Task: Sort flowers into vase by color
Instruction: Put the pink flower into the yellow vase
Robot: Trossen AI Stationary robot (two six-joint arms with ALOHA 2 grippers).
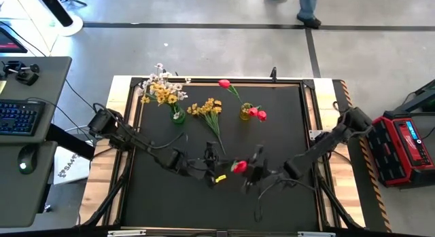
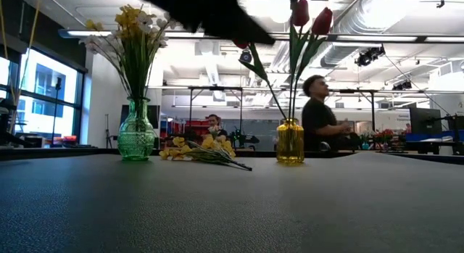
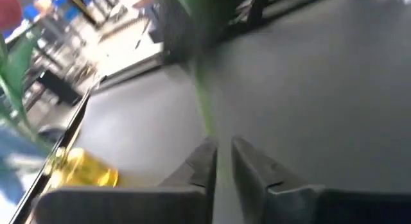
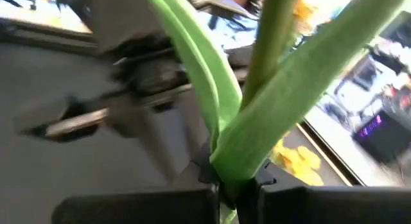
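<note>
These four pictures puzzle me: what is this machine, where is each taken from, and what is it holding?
It is a robot with two dark arms at a black table. One camera looks down from above, one sits at tabletop level, and one rides on each wrist. Both grippers meet near the front of the table at one red tulip: the right gripper is shut on its stem, and the left gripper is open beside it. Behind stand a green vase with yellow and white flowers and a yellow vase with red tulips. Loose yellow flowers lie between them.
</note>
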